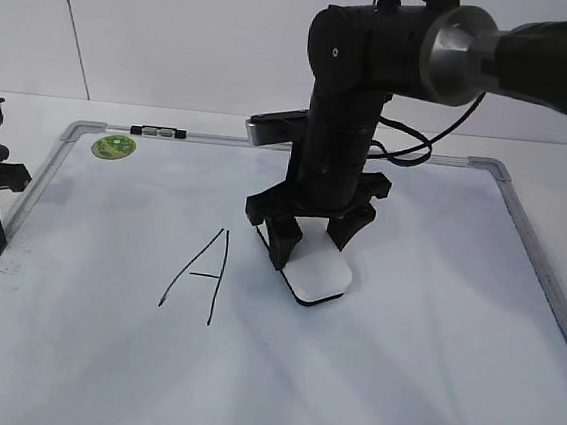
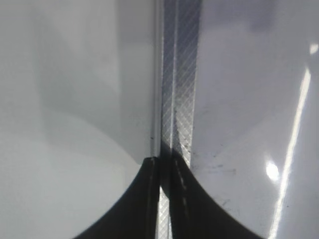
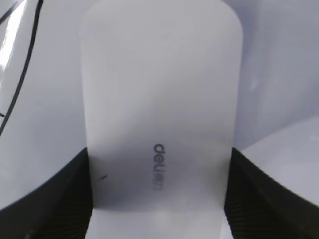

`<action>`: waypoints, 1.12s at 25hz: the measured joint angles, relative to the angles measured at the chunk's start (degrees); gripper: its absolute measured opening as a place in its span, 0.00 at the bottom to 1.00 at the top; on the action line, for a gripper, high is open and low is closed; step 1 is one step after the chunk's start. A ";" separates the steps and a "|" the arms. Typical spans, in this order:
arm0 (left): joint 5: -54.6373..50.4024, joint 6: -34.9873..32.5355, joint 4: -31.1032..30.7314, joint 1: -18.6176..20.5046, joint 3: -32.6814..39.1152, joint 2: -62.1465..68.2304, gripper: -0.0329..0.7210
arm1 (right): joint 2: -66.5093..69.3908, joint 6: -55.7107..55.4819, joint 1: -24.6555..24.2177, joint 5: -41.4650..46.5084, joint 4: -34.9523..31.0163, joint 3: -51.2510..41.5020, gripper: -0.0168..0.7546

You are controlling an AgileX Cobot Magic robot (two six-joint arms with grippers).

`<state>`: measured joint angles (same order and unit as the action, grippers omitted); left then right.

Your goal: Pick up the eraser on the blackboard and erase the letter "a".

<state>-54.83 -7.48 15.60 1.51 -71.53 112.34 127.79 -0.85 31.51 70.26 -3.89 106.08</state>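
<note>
Right black gripper point(image 1: 311, 237) is standing vertical on the large white silver-framed dry-erase blackboard point(image 1: 424, 317), its fingers clamping both long sides of the white rounded-rectangular plastic eraser point(image 3: 159, 114), which is sitting flat on the board. A black marker capital "A" point(image 1: 200, 275) is lying just left of it. Left gripper point(image 2: 164, 199) is sitting closed and empty over the board's left frame rail.

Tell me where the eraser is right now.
In the exterior view the eraser lies on the blackboard near its middle, just right of the capital "A", with the right gripper straddling it.
</note>
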 joint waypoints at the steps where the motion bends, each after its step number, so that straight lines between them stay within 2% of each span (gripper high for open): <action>1: 0.00 0.00 0.00 0.00 0.00 0.00 0.07 | 0.00 -0.14 -0.28 0.00 0.00 0.05 0.75; 17: 0.00 0.00 0.00 0.00 0.00 0.00 0.07 | 0.00 -2.26 -6.90 0.00 2.66 0.15 0.75; 28: 0.00 0.00 0.00 0.00 0.00 0.00 0.07 | 0.00 -1.62 -4.92 -0.02 2.43 0.13 0.75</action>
<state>-54.83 -7.48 15.60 1.51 -71.53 112.34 127.79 -2.47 26.59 70.24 -1.47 106.21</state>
